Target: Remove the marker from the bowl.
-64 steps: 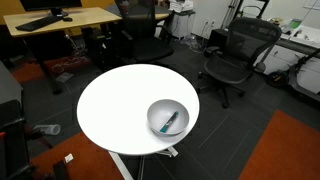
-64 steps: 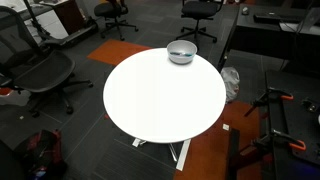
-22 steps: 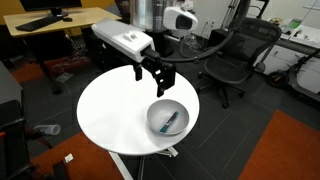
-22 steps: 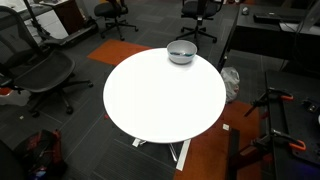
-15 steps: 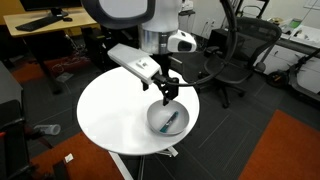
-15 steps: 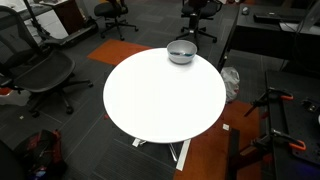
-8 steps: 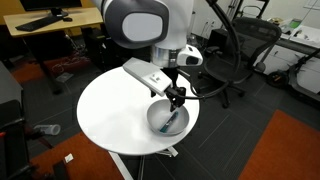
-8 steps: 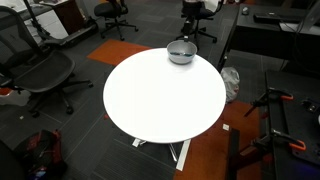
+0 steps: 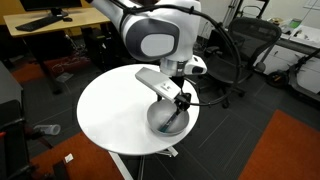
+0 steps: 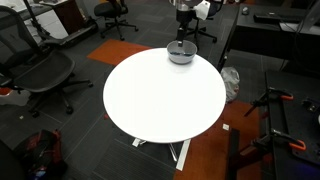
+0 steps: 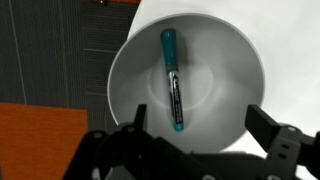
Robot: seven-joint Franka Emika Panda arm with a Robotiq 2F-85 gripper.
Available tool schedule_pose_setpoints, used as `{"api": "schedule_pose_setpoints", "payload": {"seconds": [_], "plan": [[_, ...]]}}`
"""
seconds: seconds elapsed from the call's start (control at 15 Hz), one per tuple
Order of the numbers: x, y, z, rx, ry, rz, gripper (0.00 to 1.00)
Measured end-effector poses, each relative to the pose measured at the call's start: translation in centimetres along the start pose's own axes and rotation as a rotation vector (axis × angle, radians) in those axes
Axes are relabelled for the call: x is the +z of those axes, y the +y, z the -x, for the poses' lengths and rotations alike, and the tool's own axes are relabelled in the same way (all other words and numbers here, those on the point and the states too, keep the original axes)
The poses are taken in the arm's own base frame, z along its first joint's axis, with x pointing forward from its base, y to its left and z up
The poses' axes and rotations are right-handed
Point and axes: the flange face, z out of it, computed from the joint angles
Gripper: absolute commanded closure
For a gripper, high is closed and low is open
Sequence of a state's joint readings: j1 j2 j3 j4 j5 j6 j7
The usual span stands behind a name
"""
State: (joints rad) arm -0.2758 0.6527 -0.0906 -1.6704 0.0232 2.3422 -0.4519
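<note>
Currently the tool (image 11: 195,112) hangs just above the bowl, released: both fingers (image 11: 137,122) stand wide apart in the wrist view with nothing between them.

Marker (image 11: 173,80): directly beneath the tool, lying flat on the pale floor of the bowl (image 11: 238,70). Teal at the end farthest from the tool, darker along the middle. Its long axis runs away from the tool, roughly square to the line between the two fingers. It sits a little off the tool's midline, toward one finger. No contact yet.

Bowl: under the tool in both exterior views, rim all round the marker. It stands near the edge of the round white bench (image 9: 110,110). Beyond the bench, a black office chair (image 9: 235,50) stands well apart from the tool.

Step in hand, as judged: pre-grasp, tool aligned above the bowl, marker not yet gripped.

Next move calls for: a small sideways correction to centre the marker between the fingers, a straight descent inside the rim, closure across the shaft, then a lift clear of the rim. Risk: fingertips striking the bowl wall or floor and sliding the bowl.
</note>
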Motion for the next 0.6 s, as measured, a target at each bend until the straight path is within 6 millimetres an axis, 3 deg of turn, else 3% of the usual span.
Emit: {"api": "schedule_pose_setpoints", "payload": {"seconds": [0.6], "plan": [[5.1,0.7,-1.3,-0.006,-0.034,-0.003,0.0]]}}
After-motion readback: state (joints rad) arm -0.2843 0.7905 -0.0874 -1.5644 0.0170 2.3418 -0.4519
